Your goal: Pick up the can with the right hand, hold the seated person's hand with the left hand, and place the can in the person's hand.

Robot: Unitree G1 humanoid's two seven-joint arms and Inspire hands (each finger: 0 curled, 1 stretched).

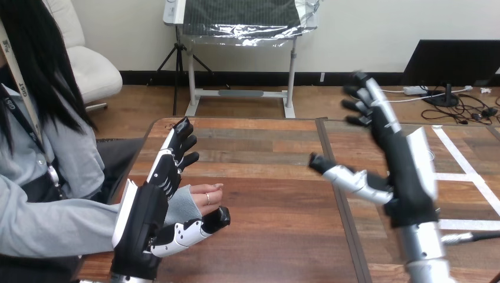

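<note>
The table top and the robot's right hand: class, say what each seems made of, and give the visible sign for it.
Table top: apparently wood or wood-look laminate; matt brown planks with grain streaks, which of the two cannot be told. Right hand: probably hard plastic; smooth black body with a white shell on its back showing a slight sheen.
</note>
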